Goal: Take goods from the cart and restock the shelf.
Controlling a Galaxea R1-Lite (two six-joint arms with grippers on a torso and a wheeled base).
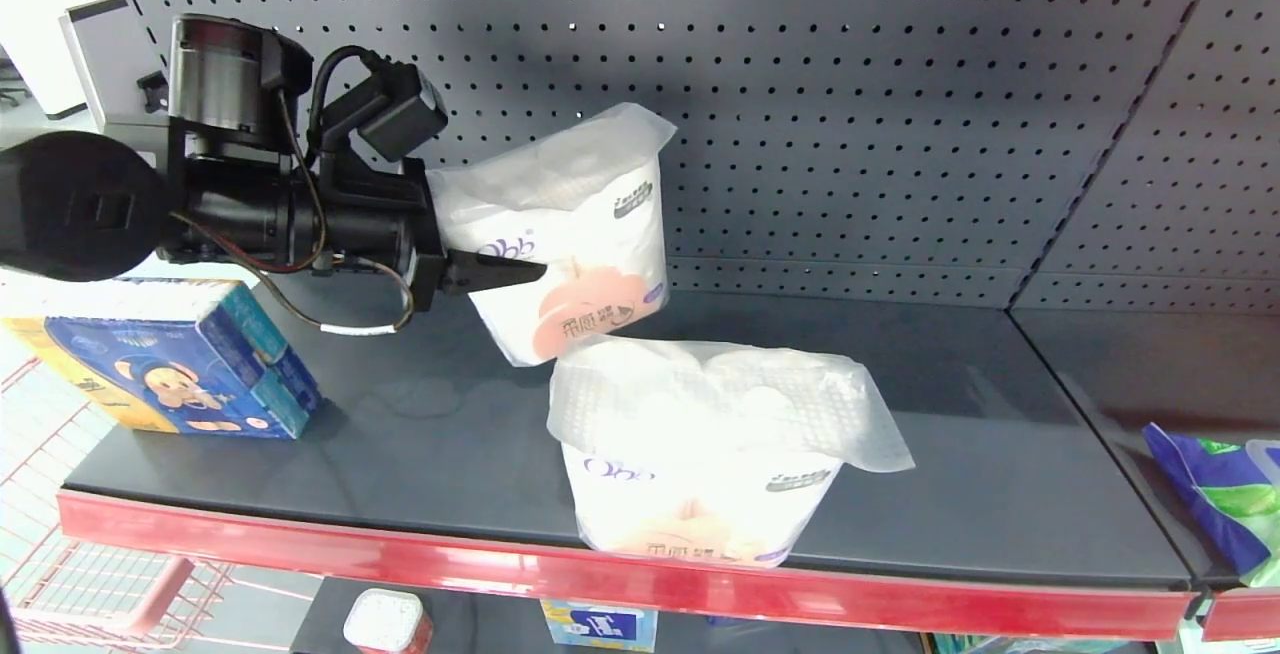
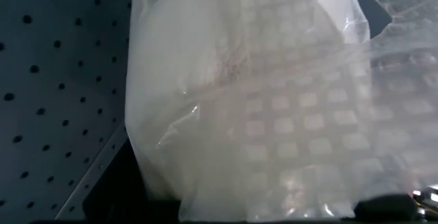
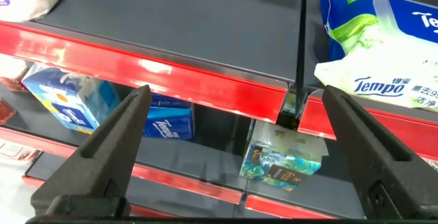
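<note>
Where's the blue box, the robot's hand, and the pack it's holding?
Blue box (image 1: 170,359), head view, front face.
Left hand (image 1: 533,266), head view, by its fingertips.
Held pack (image 1: 600,224), head view, printed side.

Head overlooks shelf (image 1: 400,434); left wrist against pack (image 2: 260,114); right faces shelf.

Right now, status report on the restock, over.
Left gripper shut on tilted pack above the shelf. Right gripper open, empty, facing the shelf's front edge. Second pack stands just in front.

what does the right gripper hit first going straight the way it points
Probably the red front edge strip of the grey shelf, centred ahead of the open right gripper; depth is unclear.
</note>
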